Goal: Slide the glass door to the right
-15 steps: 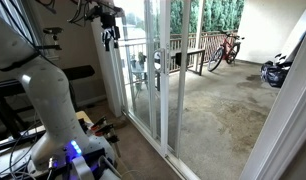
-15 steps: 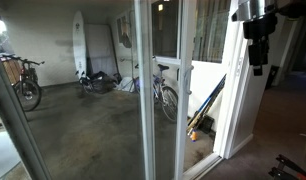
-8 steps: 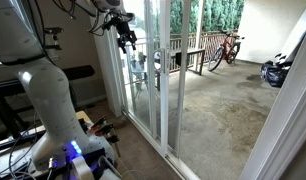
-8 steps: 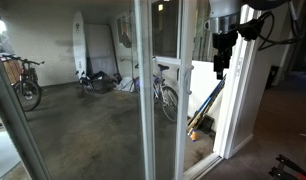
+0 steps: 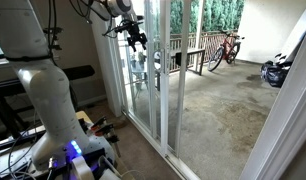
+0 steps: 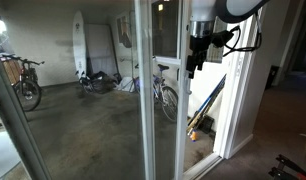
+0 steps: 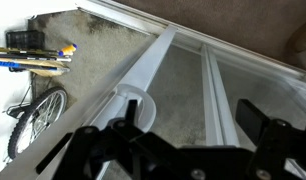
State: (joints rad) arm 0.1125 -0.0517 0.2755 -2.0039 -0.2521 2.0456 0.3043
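Note:
The glass door is a tall clear panel in a narrow white frame; it also shows in an exterior view and in the wrist view. Its pale looped handle sits on the vertical edge. My gripper is high up, close against the door's edge, and it shows in an exterior view. In the wrist view the gripper is open and empty. Its left finger is right beside the handle loop. The right finger is over the glass.
A fixed white-framed panel stands next to the door. Outside are a bicycle, a surfboard, a red bicycle and a wooden railing. A black bench stands behind the arm.
The gripper has moved from the room side toward the door's edge and a little lower, and now hangs right at the frame and handle. The door has not moved.

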